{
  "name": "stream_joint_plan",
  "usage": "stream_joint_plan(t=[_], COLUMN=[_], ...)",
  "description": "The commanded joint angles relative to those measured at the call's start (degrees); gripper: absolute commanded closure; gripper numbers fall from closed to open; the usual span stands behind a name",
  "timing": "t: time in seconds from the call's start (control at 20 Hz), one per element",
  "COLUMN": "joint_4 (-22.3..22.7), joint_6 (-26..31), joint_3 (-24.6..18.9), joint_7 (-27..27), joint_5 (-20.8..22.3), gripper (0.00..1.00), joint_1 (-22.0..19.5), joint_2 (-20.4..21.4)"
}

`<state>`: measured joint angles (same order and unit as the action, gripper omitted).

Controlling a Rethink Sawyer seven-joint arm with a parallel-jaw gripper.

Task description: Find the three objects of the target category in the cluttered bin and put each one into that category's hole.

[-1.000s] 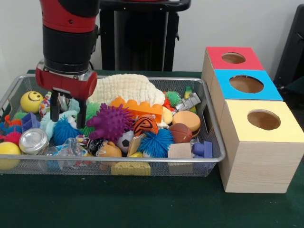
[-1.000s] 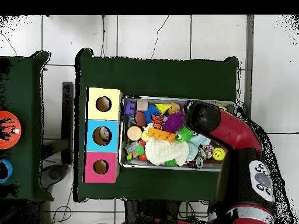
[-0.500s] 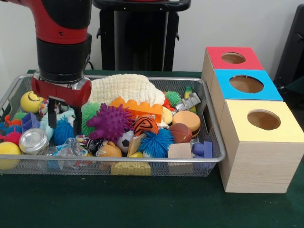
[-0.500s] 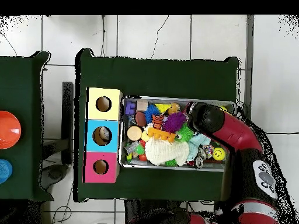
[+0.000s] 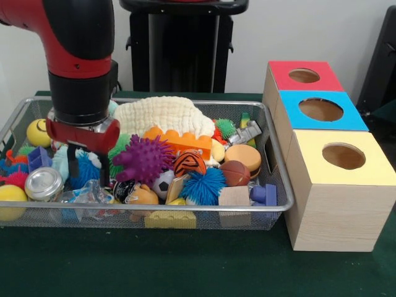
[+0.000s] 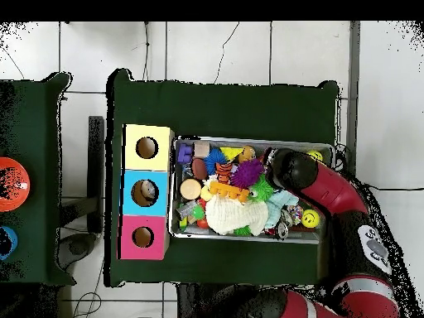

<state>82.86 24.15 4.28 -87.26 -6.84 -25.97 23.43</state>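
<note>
1. No readable text, labels, brands or numbers are showing anywhere in either view.
2. Only sign-like mark: a smiley face is showing on the yellow ball (image 5: 41,132) at the wire bin's (image 5: 279,185) back corner.

**Counts in the bin and boxes**

We counted one wire bin (image 5: 272,204) and three boxes, each with one hole: red (image 5: 303,75), blue (image 5: 320,109), yellow (image 5: 343,156). We saw one purple spiky ball (image 5: 143,159), one white cloth (image 5: 162,115) and two yellow balls (image 5: 39,132) (image 5: 9,197).
</note>
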Motion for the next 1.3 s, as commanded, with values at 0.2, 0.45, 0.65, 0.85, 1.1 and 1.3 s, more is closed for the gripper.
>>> stream_joint_plan(t=[0.2, 0.45, 0.65, 0.85, 1.1, 1.3], joint_4=[-0.4, -1.0, -2.3, -3.2, -5.3, -7.5], joint_6=[-0.9, -0.9, -0.4, 0.7, 1.6, 3.3], joint_3=[-6.3, -6.6, -6.8, -5.9, -6.3, -6.2], joint_7=[-8.7, -8.5, -7.9, -7.9, -6.7, -5.7], joint_5=[-1.5, -1.4, -1.4, -1.2, -0.8, -0.4], gripper=[0.00, 0.00, 0.00, 0.00, 0.00, 0.00], joint_1=[-0.7, -0.9, -1.0, -0.3, -0.2, 0.0], joint_2=[-2.4, -2.9, -3.6, -3.0, -3.3, -3.4])
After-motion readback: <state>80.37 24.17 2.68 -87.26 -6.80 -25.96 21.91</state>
